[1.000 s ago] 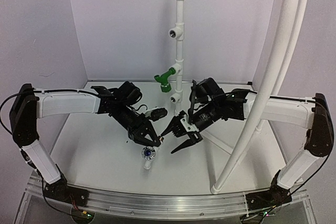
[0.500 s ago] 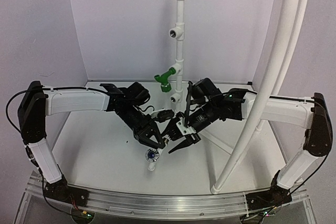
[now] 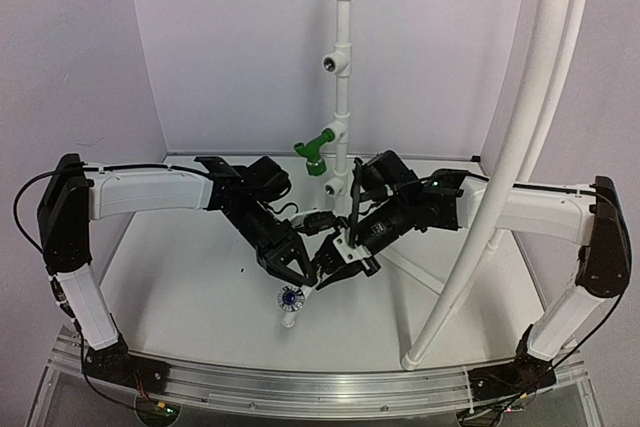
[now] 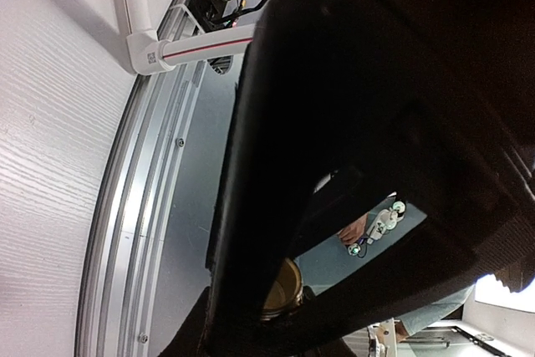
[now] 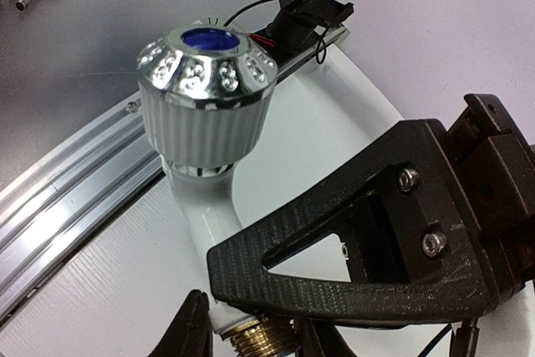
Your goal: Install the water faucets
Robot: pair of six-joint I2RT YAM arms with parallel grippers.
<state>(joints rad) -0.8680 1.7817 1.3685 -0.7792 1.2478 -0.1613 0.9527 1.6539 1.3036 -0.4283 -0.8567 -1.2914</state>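
I have the white faucet [image 5: 207, 114] in the middle of the table [image 3: 180, 277], caught between both arms. Its chrome knob with the blue cap faces up and toward the near rail [image 3: 300, 382]. The brass threaded end points back toward the grippers.

The left gripper [image 3: 293, 272] is closed on the white body, with one black finger lying across it just below the knob. In the right wrist view, the right gripper [image 3: 330, 269] has narrowed onto the brass end, a fingertip tight against each side. I cannot tell whether the spout touches the table.

The green faucet [image 3: 314, 144] is already seated in a tee on the vertical pipe [image 3: 342, 97], just behind the two wrists. The lowest outlet [image 3: 334, 187] sits close behind the right wrist, so there is little room at the back. Two more outlets [image 3: 332, 63] are higher up the pipe.

In front, a strip of bare table separates the knob from the rail. To the left the table lies open out to the side wall. On the right the curved white pipes [image 3: 520, 147] cross in front of the right forearm and come down near the rail.
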